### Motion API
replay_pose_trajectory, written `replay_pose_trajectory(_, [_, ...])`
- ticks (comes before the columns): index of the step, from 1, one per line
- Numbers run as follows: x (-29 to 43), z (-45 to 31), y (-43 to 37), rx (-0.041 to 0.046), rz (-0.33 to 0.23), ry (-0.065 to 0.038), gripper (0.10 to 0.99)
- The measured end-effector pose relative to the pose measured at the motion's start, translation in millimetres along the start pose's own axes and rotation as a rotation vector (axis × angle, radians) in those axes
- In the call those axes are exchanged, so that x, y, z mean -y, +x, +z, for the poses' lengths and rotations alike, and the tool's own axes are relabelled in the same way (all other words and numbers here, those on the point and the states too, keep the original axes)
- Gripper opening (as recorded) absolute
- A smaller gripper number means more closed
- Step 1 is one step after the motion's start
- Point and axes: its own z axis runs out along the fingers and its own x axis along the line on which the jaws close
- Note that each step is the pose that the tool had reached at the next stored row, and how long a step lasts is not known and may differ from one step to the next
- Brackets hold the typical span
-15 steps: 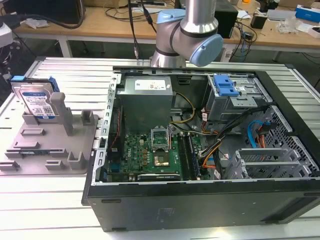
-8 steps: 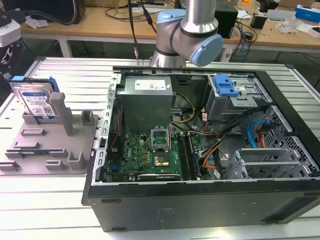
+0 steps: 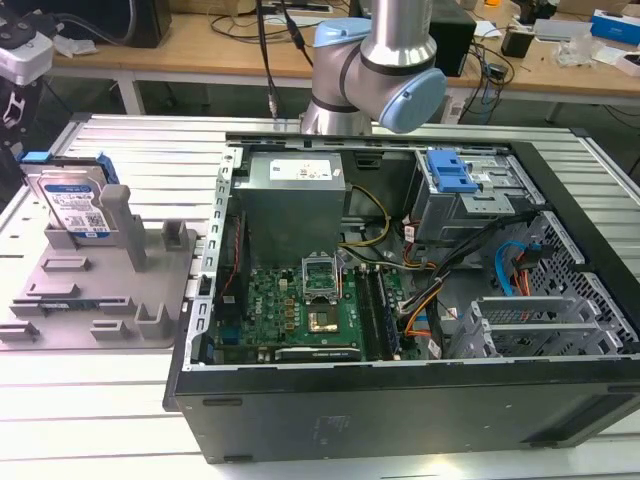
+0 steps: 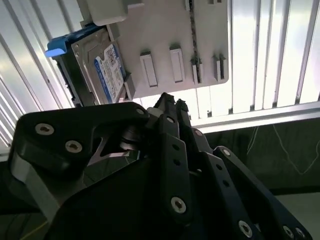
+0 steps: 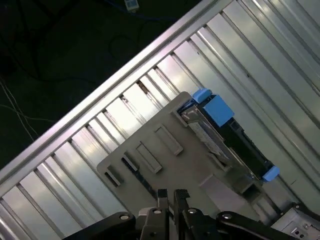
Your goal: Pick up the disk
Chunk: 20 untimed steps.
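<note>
The disk (image 3: 75,205) is a silver hard drive with a white-and-blue label and a blue rail. It stands upright on its edge in a grey holder fixture (image 3: 100,290) at the exterior view's left. In the second wrist view the disk (image 4: 107,70) shows its label beside the fixture plate (image 4: 165,35). The first wrist view sees the disk (image 5: 225,135) edge-on, blue rail up. My gripper (image 5: 171,194) hangs high above the fixture (image 5: 165,150), well apart from the disk, its black fingers (image 4: 167,107) together and holding nothing.
An open black computer case (image 3: 400,400) fills the exterior view's middle and right, with a motherboard, cables and a blue caddy (image 3: 450,170) inside. The arm (image 3: 385,60) rises behind it. The ribbed metal table (image 3: 120,140) ends at an edge (image 5: 125,80) near the fixture.
</note>
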Motion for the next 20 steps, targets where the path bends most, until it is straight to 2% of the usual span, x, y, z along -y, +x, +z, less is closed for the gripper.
replay_pose_trajectory(4, [0.0, 0.0, 0.0, -0.0036, -0.096, 0.0, 0.416])
replay_pose_trajectory(5, [0.0, 0.0, 0.0, -0.0044, -0.115, 0.0, 0.416])
replay_pose_trajectory(6, [0.0, 0.0, 0.0, -0.0058, -0.149, 0.0, 0.482])
replay_pose_trajectory(12, [0.0, 0.1, 0.0, -0.0115, -0.269, 0.0, 0.482])
replay_pose_trajectory(16, [0.0, 0.0, 0.0, -0.021, -0.34, 0.004, 0.482])
replay_pose_trajectory(20, [0.0, 0.0, 0.0, -0.0358, -0.435, 0.011, 0.494])
